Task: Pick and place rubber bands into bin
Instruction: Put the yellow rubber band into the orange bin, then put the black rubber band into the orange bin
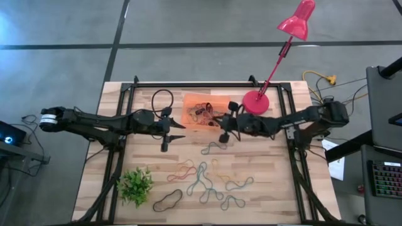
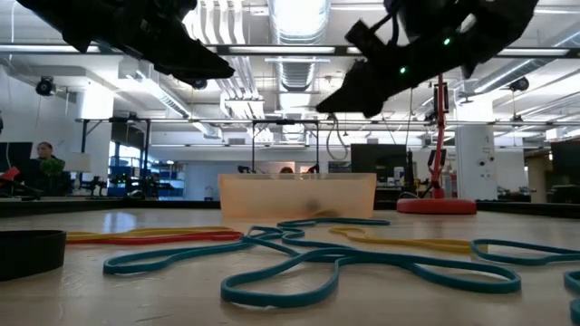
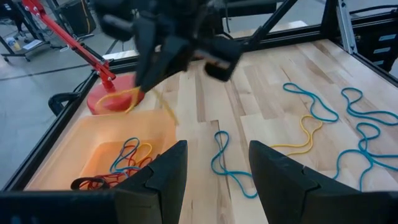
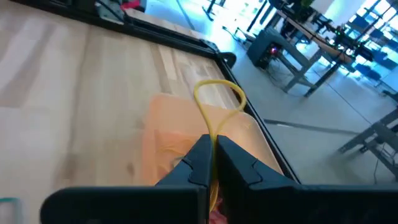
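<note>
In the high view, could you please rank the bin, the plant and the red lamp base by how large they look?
1. Bin
2. Plant
3. Lamp base

The camera looks down at a slant, so nearness somewhat skews this.

My right gripper (image 1: 221, 134) and left gripper (image 1: 166, 133) flank the bin (image 1: 188, 119); lamp base (image 1: 255, 102) crowds its right side.
</note>
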Action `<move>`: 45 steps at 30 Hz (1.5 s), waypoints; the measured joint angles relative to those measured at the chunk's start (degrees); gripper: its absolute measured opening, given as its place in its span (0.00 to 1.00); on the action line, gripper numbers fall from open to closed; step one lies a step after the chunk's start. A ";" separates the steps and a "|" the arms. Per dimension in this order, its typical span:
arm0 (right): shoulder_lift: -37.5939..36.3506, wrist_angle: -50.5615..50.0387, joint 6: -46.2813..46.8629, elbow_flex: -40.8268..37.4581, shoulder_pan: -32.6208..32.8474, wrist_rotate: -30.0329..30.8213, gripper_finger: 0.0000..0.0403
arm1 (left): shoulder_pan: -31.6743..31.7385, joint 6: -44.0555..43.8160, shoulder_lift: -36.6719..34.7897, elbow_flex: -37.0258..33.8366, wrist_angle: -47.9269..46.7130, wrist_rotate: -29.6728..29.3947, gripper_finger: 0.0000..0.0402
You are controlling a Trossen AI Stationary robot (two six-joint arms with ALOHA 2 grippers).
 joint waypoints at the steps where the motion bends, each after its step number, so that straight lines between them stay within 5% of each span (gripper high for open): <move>1: 0.74 0.95 -0.14 0.00 -1.20 -1.03 0.02 | -0.01 0.00 0.00 0.00 -0.02 0.00 0.39; 11: 8.35 7.78 -0.17 1.69 -10.49 -11.65 0.02 | -0.02 0.04 -0.02 0.00 -0.06 0.00 0.39; 20: 16.47 6.76 -1.02 9.18 -12.34 -16.92 0.02 | -0.01 0.03 -0.01 0.00 -0.29 0.00 0.39; 27: 18.90 -10.81 -1.31 16.98 -12.62 -17.81 0.06 | -0.02 0.03 -0.02 0.00 -0.51 0.00 0.39; 38: 18.15 -20.02 1.68 22.67 -12.53 -18.58 0.35 | 0.00 0.02 0.00 -0.02 -1.45 0.00 0.39; 45: 18.16 -38.82 1.90 26.90 -10.99 -31.42 0.38 | -0.02 0.27 -0.02 -0.07 -7.61 0.12 0.39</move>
